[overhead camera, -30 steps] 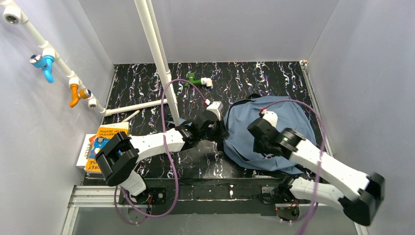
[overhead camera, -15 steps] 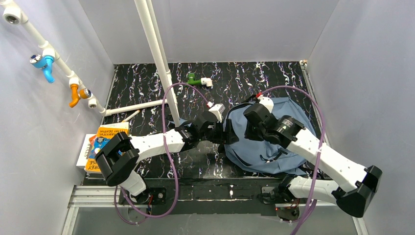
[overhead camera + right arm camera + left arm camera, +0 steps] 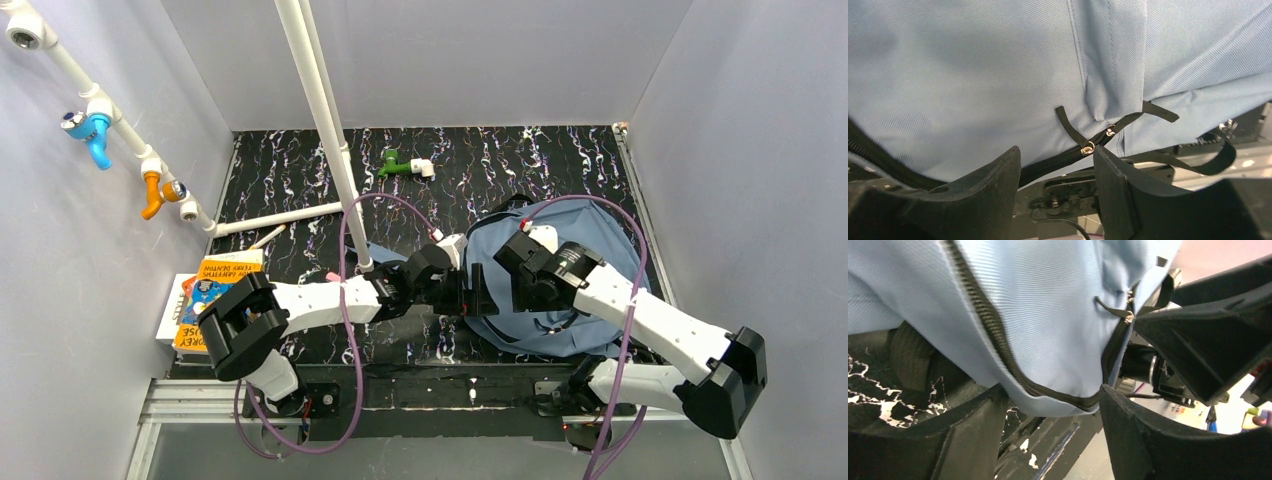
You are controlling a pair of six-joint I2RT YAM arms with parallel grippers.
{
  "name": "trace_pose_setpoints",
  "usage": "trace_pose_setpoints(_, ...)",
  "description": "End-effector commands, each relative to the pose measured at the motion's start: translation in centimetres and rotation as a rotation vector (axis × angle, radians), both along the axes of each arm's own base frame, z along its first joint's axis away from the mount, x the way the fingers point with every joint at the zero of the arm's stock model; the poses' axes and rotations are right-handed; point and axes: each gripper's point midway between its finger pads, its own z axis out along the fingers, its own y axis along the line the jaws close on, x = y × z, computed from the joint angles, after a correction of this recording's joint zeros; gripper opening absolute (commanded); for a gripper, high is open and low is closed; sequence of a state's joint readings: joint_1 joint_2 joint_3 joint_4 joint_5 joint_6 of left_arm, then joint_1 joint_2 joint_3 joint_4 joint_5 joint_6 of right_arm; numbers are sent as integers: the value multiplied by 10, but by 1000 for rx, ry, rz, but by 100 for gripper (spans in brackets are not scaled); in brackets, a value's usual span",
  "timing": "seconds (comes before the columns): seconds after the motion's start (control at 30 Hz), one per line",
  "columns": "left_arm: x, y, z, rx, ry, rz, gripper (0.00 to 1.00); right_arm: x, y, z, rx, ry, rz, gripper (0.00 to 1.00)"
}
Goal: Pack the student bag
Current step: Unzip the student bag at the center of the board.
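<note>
On the right of the worktop (image 3: pixel 300 170) the student bag (image 3: pixel 590 250) lies with left claw (image 3: pixel 1050 390) and right claw (image 3: pixel 1055 150) both spread wide at its zip (image 3: pixel 1058 162), while books (image 3: pixel 210 285) sit unpacked far left, so packing looks barely begun.

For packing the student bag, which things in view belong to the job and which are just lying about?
Job: student bag; stack of books, likely to go in.
Lying about: green fitting; white pipes; blue valve; orange valve.
</note>
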State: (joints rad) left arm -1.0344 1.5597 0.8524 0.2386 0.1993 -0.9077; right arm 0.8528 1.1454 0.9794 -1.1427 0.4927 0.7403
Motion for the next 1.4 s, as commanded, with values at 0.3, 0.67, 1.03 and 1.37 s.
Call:
trace_pose_setpoints(0.3, 44, 23, 2, 94, -254, 73, 0, -10, -18, -50, -108, 57, -64, 61)
trace_pose_setpoints(0.67, 53, 35, 9, 81, -265, 95, 0, -8, 27, -86, 236, -6, -113, 46)
trace_pose_setpoints(1.03, 39, 22, -4, 40, -161, 53, 35, -4, 36, -92, 351, -81, -87, 6)
trace_pose_setpoints(1.37, 21, 32, -37, 83, -39, 56, 38, 18, 43, -30, 504, -300, -62, 1)
